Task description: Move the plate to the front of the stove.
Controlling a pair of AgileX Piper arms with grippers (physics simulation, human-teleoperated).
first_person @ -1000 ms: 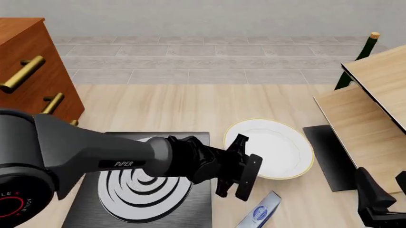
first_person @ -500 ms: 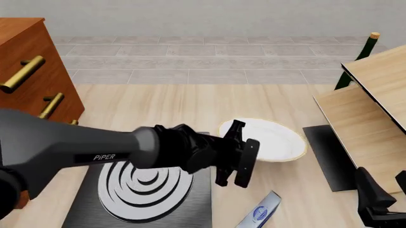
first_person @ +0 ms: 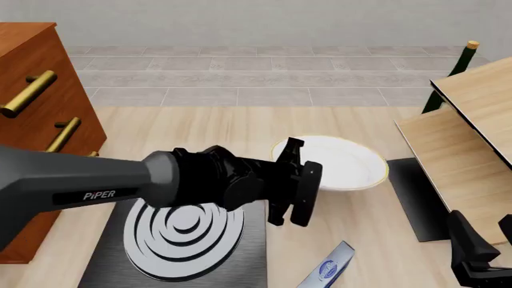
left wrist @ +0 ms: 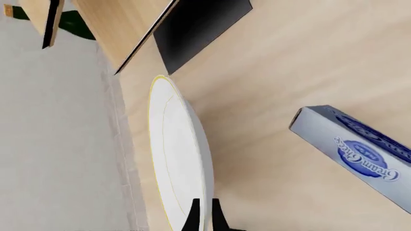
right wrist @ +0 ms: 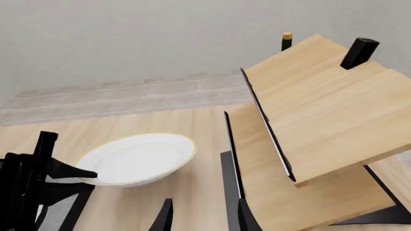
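Note:
The white gold-rimmed plate [first_person: 344,163] hangs tilted just above the table, to the right of the stove's far corner. My left gripper [first_person: 294,171] is shut on its left rim; in the left wrist view the two fingertips [left wrist: 194,217] pinch the edge of the plate [left wrist: 183,159]. The stove [first_person: 252,252] is a black slab with a silver ring pattern, at the front left under the left arm. In the right wrist view the plate [right wrist: 138,159] is held off the wood by the left gripper [right wrist: 74,174]. My right gripper [right wrist: 202,219] is open and holds nothing, low at the front right [first_person: 482,234].
A blue and white cream cheese box [first_person: 328,271] lies right of the stove, near the front edge. A dark plain mat [first_person: 416,195] and a wooden shelf rack [first_person: 468,135] fill the right side, with a green bottle [first_person: 450,72] behind. A wooden drawer cabinet [first_person: 36,90] stands at the left.
My left gripper has carried the plate up off the table and a little left and farther away. The right arm has stayed still.

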